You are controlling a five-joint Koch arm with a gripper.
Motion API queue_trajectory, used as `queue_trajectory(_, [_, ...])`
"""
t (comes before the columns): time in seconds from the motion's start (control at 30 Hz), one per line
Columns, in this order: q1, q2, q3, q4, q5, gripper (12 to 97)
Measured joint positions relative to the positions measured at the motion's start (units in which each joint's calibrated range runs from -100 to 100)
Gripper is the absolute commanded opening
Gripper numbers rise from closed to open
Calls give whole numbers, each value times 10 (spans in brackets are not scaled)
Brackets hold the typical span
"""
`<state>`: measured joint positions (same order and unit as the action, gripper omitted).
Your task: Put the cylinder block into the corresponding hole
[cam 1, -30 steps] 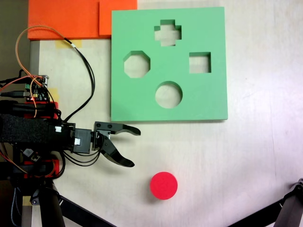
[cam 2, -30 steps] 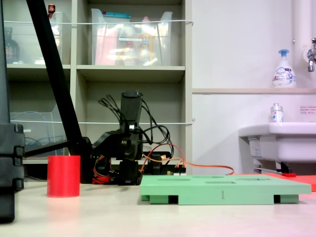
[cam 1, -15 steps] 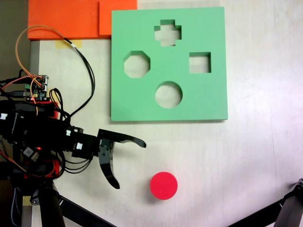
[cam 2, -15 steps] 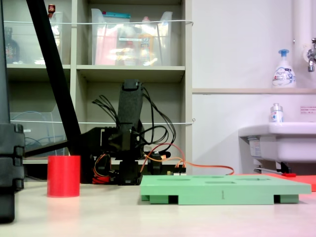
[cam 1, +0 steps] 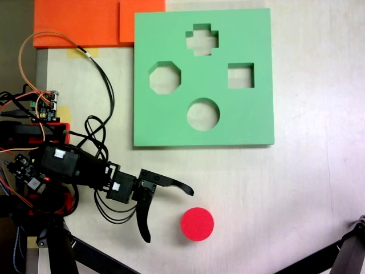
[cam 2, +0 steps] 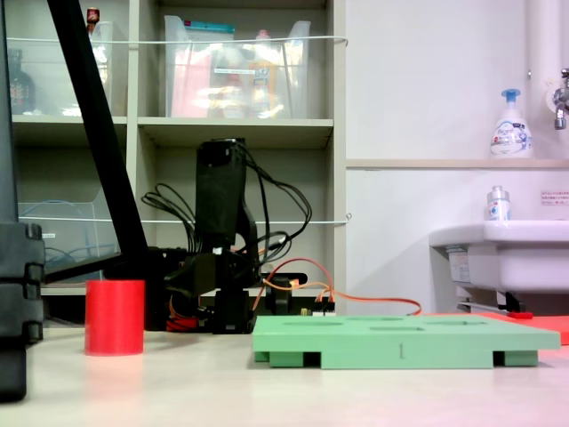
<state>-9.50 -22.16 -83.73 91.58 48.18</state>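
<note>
The gripper (cam 1: 169,214) stands wide open and empty in the top-down fixed view, one jaw reaching toward the red cylinder block (cam 1: 197,224) and the other bent down and away from it. The mouth faces the block, which sits just beside the jaw tips and touches neither. That spread looks like a setup for straddling the block from the side, so the jaws can close across its round wall.

The block stands upright on the bare table (cam 1: 296,188), flat round top facing up, so its axis runs vertical. In the low side-on fixed view it shows as a short red drum (cam 2: 115,317) resting on its base, with the arm (cam 2: 220,240) rising behind it. Standing this way it already has the pose needed to drop straight down into a cut-out.

From the block, the green board (cam 1: 251,125) lies well apart, farther up the picture in the top-down view. Its round hole (cam 1: 203,114) is the cut-out nearest the block and lies almost straight above it in that view. The octagonal hole (cam 1: 165,77), the square hole (cam 1: 240,75) and the cross-shaped hole (cam 1: 202,39) lie beyond. An orange sheet (cam 1: 80,23) lies beyond the board's far corner.
</note>
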Motion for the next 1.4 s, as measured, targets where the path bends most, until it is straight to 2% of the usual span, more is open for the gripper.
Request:
queue_trajectory(0.33, [-7, 202, 128, 0, 3, 921])
queue_trajectory(0.43, [-7, 238, 142, 0, 4, 854])
queue_trajectory(0.53, [-7, 244, 143, 0, 4, 743])
queue_trajectory(0.7, [-7, 244, 146, 0, 4, 636])
queue_trajectory(0.87, [-8, 244, 149, 0, 4, 428])
queue_trajectory(0.97, [-8, 252, 149, 0, 5, 385])
queue_trajectory(1.13, [-5, 261, 149, 0, 5, 407])
queue_trajectory(1.2, [-4, 264, 149, 0, 5, 525])
queue_trajectory(1.27, [-1, 268, 149, 0, 5, 601])
queue_trajectory(1.4, [2, 268, 149, 1, 5, 695])
